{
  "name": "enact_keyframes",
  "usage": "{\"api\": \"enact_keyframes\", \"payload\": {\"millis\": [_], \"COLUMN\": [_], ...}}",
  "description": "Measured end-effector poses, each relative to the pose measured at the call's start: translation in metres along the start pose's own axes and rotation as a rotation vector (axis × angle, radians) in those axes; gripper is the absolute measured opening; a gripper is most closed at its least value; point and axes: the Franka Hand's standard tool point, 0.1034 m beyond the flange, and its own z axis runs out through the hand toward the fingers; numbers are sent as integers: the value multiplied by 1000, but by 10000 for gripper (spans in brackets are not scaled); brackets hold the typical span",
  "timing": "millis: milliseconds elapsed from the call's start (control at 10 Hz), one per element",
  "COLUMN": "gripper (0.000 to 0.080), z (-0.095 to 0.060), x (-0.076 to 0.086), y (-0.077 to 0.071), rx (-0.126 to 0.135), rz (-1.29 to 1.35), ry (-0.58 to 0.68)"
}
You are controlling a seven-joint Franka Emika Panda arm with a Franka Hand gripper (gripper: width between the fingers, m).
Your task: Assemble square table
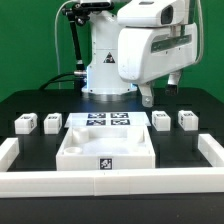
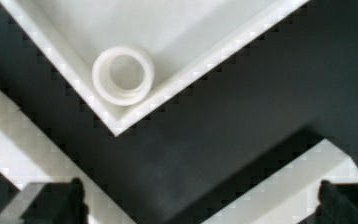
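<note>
- I work in a robotics lab: my arm (image 1: 140, 45) stands on a black bench (image 1: 25, 100).
- A plain green backdrop (image 1: 25, 40), a white barrier wall (image 1: 60, 183) and printed marker tags (image 1: 107, 122) frame my workspace.

Exterior view: set in front of the white robot arm (image 1: 125, 50), facing it across the black table (image 1: 30, 105) from a little above; far enough back to take in the whole large white plastic square slab with a raised rim (image 1: 75, 160).
Wrist view: looks down, close, onto one corner (image 2: 119, 118) of that slab, which fills much of the picture.
Shared: that slab corner and the black table beside it.
</note>
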Motion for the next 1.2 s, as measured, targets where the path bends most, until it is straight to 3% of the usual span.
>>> {"api": "enact_keyframes", "payload": {"millis": [800, 900, 1200], "gripper": [650, 650, 650], "z": [2, 10, 32], "x": [-1, -6, -30], "y": [-1, -1, -15], "rx": [1, -27, -15], "rz": [-1, -104, -226], "ry": [-1, 26, 7]}}
